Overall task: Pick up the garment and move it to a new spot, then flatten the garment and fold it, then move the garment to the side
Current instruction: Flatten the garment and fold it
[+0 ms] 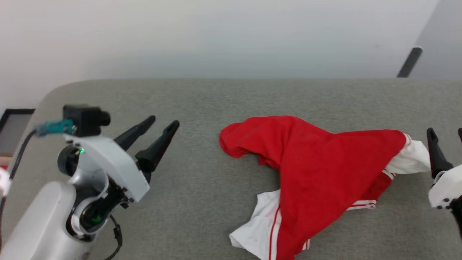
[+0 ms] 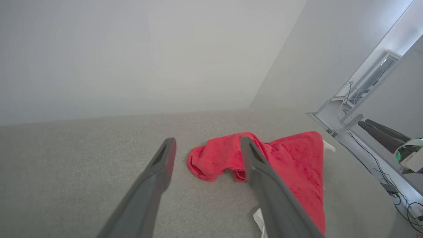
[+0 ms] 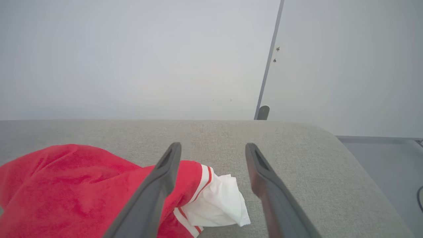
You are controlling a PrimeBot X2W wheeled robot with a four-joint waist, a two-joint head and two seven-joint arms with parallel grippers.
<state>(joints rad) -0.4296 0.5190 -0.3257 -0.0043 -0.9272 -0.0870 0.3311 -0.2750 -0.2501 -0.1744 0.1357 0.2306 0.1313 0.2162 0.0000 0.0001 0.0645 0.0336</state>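
Observation:
The garment, red with white sleeves and red-and-white striped trim, lies crumpled on the grey table, right of centre. One white sleeve points right, another lies near the front edge. My left gripper stands open over bare table, well left of the garment. My right gripper is open at the far right, just beside the white sleeve, apart from it. My left gripper and right gripper both show spread fingers with nothing between them.
A pale wall stands behind the table. The table's left corner is rounded, and its right end is rounded too. A dark post rises behind the far right edge. A desk frame with cables stands off to the side.

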